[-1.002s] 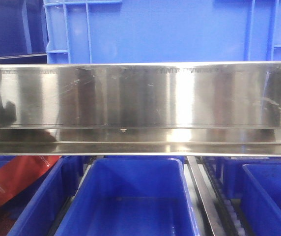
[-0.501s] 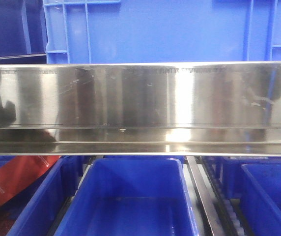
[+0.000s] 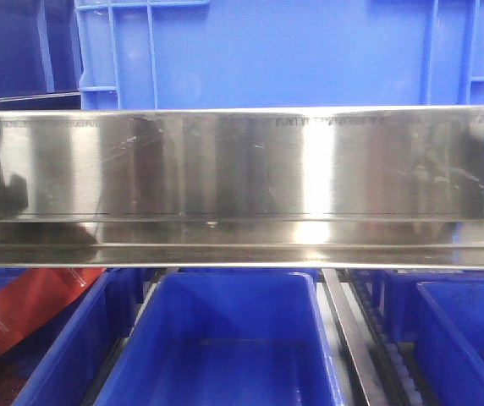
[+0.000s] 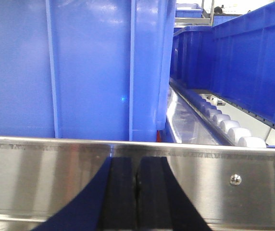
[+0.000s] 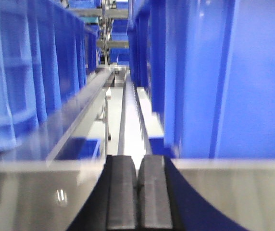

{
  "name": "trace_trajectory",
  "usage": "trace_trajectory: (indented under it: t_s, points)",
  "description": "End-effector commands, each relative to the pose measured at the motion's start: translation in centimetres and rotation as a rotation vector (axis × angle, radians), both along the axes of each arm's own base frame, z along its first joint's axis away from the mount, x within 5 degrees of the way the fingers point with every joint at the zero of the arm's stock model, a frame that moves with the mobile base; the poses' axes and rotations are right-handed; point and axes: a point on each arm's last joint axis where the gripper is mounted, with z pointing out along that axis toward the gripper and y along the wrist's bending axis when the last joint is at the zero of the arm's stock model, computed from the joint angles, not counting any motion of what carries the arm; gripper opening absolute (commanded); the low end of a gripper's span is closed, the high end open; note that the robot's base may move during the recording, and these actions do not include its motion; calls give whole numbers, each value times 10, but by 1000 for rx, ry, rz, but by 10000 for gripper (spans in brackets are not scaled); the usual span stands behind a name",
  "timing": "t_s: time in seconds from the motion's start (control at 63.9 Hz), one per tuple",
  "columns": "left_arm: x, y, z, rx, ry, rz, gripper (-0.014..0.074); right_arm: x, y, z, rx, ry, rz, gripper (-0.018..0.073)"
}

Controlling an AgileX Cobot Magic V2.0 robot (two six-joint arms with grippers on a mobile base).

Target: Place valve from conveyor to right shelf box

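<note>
The valve and the conveyor are out of view. In the left wrist view my left gripper (image 4: pixel 137 161) is shut with nothing between its black pads, close in front of a steel shelf rail (image 4: pixel 41 178) and a blue box (image 4: pixel 80 67) behind it. In the blurred right wrist view my right gripper (image 5: pixel 137 161) is also shut and empty, pointing over a steel rail (image 5: pixel 224 192) at the gap between blue shelf boxes, one on the right (image 5: pixel 214 72) and others on the left (image 5: pixel 22 72). I cannot tell which box is the task's.
The front view is filled by a wide steel shelf beam (image 3: pixel 242 169), with a large blue box (image 3: pixel 284 51) above it and open blue boxes (image 3: pixel 225 338) below. A red strip (image 3: pixel 22 313) lies at lower left. Roller tracks (image 4: pixel 224 122) run between boxes.
The dark reflection at the right end of the steel beam has faded out of the front view. The reflection at the left end stays put.
</note>
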Motion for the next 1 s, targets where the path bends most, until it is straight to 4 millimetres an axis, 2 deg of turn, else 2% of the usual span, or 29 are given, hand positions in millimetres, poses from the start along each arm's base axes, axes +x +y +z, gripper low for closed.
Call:
trace_trajectory:
  t_s: [0.0, 0.986]
  points:
    - [-1, 0, 3, -12, -34, 4, -111, 0, -1, 0, 1, -71, -11, -155]
    - [-1, 0, 3, -12, -34, 4, -111, 0, -1, -2, -12, -48, -9, -155]
